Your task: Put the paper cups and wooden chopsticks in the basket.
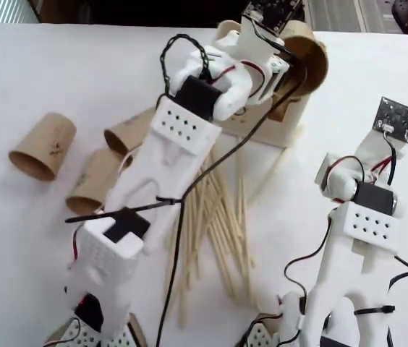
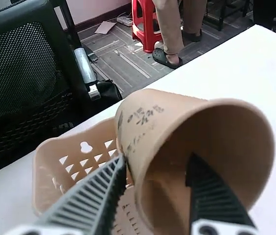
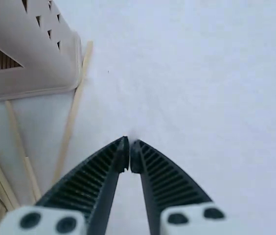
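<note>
The left wrist view gives the grip up close: the left gripper pinches the wall of a paper cup, one ribbed finger outside and the other inside the mouth. The beige plastic basket sits just below and beyond the fingertips, near the table's far edge, and past it a black mesh chair and a red stool stand on the floor. The high view adds what lies back along that arm: three other paper cups on their sides on the white table, well behind the gripper and to its left, and a loose fan of wooden chopsticks spread between the two arms, its far ends reaching the basket's near wall. The right wrist view shows the right gripper with its fingertips pressed together on nothing, just above bare table, a basket corner ahead of it and single chopsticks lying beside that corner. The held cup is tan cardboard with dark print on its side, tipped over so the open mouth faces back toward the wrist. The left arm stretches far forward across the table to the basket; the right arm stays folded nearer its base, wrist bent downward.
</note>
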Robot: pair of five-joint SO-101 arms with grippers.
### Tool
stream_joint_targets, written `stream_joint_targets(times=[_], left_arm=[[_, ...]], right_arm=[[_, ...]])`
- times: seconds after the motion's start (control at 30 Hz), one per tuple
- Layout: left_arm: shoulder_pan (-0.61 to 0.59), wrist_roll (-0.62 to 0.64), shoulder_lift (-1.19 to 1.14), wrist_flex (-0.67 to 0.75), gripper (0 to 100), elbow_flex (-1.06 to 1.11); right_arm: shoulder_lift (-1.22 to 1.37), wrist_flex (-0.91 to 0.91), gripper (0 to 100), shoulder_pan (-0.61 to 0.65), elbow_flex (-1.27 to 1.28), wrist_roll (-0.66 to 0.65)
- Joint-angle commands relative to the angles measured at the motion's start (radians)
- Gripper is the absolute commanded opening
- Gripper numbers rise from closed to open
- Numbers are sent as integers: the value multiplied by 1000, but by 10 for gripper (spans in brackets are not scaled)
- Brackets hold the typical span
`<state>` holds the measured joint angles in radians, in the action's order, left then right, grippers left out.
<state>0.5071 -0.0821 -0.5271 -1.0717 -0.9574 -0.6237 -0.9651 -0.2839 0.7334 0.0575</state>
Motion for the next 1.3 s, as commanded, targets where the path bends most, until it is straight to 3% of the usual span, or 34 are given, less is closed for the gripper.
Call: stream_joint_targets(times=[0.0, 0.4, 0.57, 0.8, 0.97, 1.1, 1.27], left_arm=[[-15, 15, 68, 57, 211, -57], [-28, 83, 68, 129, 211, -178], [-41, 81, 62, 77, 211, -229], [-39, 81, 65, 11, 211, -110], [-1, 78, 71, -170, 214, -189], [76, -6, 64, -321, 214, -342], [122, -23, 59, -410, 214, -379]], right_arm=[[-22, 12, 22, 12, -6, -2], [-22, 12, 22, 12, -6, -2], [-22, 13, 23, 12, -6, -2], [-22, 13, 23, 12, -6, -2], [-22, 13, 23, 12, -6, -2], [-22, 13, 23, 12, -6, -2], [-22, 13, 23, 12, -6, -2]])
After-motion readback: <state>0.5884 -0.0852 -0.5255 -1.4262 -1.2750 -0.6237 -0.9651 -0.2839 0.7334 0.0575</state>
